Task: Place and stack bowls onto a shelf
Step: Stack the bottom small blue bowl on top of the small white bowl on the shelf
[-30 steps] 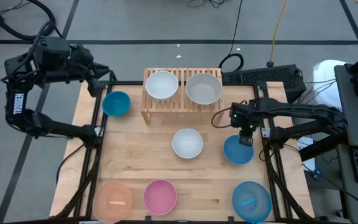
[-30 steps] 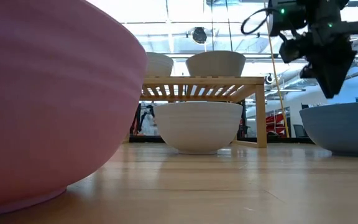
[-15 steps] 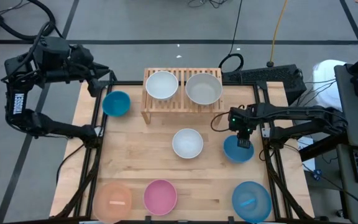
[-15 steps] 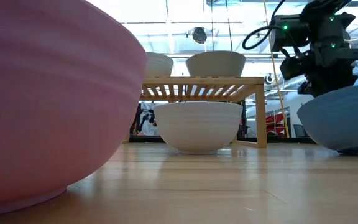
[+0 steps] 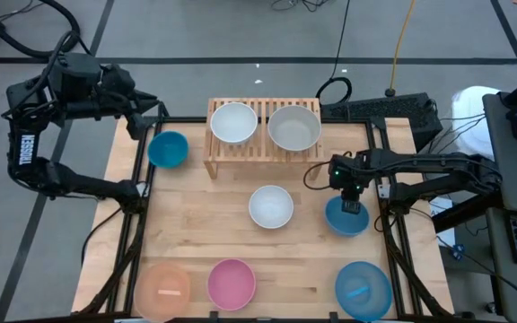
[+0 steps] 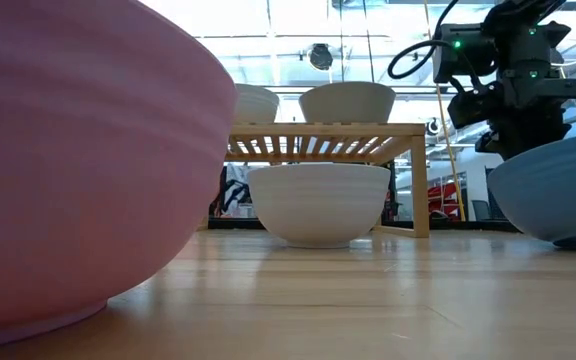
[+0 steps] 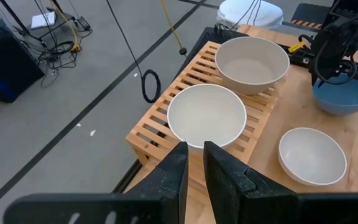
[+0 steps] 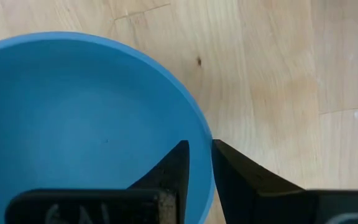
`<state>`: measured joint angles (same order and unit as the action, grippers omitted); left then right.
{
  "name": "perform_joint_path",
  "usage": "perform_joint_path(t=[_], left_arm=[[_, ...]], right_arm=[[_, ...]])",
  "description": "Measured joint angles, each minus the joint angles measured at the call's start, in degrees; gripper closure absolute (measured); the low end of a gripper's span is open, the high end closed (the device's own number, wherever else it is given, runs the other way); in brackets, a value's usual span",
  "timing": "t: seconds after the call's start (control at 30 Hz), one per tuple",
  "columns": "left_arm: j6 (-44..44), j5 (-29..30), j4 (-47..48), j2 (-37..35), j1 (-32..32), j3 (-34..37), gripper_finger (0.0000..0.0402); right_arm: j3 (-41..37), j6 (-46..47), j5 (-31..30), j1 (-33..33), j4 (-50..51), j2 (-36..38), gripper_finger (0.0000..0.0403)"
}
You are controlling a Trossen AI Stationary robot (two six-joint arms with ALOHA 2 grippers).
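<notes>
We are on the pickup: our right gripper [image 8: 199, 163] has its jaws still slightly open around the blue bowl's [image 5: 346, 218] rim, bowl tilted off the table [image 5: 303, 269]. Next (we judge) close and lift toward the shelf [image 5: 260, 151]. Left gripper [image 7: 194, 163] waits, jaws nearly closed, empty.

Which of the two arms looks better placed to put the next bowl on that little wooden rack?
The right. Its gripper is already at the rim of the round blue plastic bowl, tilted near the light-wood slatted shelf. The left gripper waits shut at the table's far left corner, holding nothing.
</notes>
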<state>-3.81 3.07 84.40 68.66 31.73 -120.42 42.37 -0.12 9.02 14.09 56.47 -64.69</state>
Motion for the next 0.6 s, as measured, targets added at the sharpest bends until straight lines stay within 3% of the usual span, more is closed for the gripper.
perform_joint_path(t=[0.3,0.6], left_arm=[[0.0,0.0,-0.1,0.0,0.0,0.0,0.0344],[0.0,0.0,-0.2,0.0,0.0,0.0,0.0344]], right_arm=[[0.0,2.5,0.3,0.0,-0.1,0.0,0.0328],[0.1,1.4,1.7,0.0,-2.5,0.0,0.0288]])
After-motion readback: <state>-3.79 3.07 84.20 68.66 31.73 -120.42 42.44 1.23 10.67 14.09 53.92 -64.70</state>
